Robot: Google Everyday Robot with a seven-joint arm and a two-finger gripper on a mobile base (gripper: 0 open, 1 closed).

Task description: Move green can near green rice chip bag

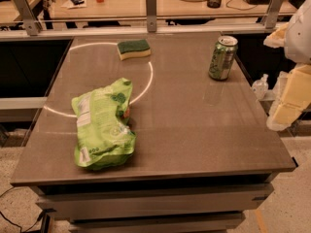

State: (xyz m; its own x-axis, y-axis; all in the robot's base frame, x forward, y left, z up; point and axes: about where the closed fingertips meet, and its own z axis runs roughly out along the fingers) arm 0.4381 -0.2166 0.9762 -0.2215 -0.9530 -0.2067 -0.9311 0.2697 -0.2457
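Starting at front left, the bag (103, 125) lies crumpled. The gripper (287, 101), seemingly the pale shape beside the table's (204, 135) right edge, I cannot tell wide or narrow. Farther back right stands the can (223, 57), upright: take it mid-height, level, without tipping it.

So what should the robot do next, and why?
Probably move the gripper left and back toward the can. The gripper hangs beside the right edge of the table, apart from the can, which stands upright at the far right, well away from the bag lying front left. It must reach the can first.
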